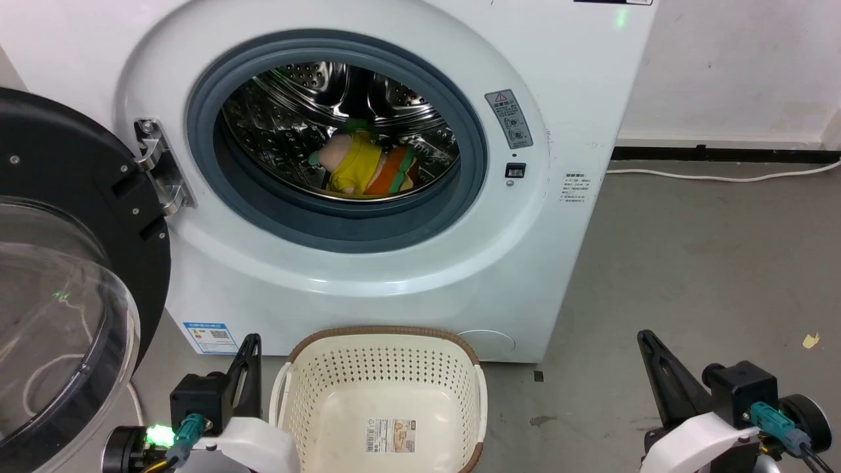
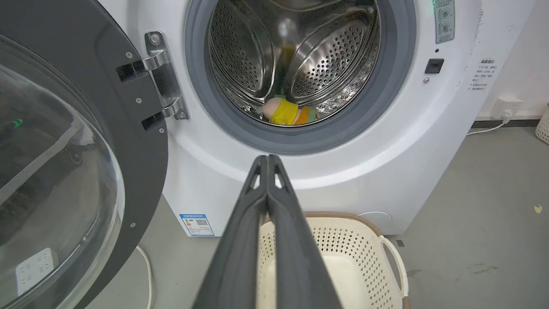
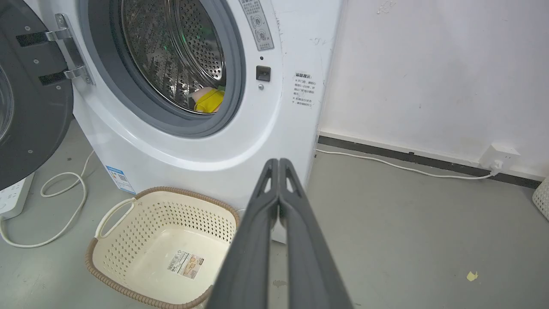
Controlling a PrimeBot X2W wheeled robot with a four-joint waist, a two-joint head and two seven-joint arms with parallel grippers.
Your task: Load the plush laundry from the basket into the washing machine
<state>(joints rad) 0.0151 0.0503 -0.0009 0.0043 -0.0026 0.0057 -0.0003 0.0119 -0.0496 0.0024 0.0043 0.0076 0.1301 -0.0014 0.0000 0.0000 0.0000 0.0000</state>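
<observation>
One piece of plush laundry [image 1: 364,167] lies inside the washing machine [image 1: 394,289], low in the steel drum [image 1: 289,112] near its front lip. The door [image 1: 85,197] stands wide open at the machine's left. The basket [image 1: 384,364] sits on the floor [image 1: 690,263] just before the machine. Beside the basket, the left gripper [image 2: 267,158] and right gripper [image 3: 279,161] each have fingers pressed together.

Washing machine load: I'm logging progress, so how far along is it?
Done: the peach-and-yellow plush toy lies in the steel drum of the white front-loading washing machine; the cream perforated basket holds just its paper label. In hand: nothing, left pincer and right pincer are shut, empty. Left: no loading; the black-framed domed door stands open.
</observation>
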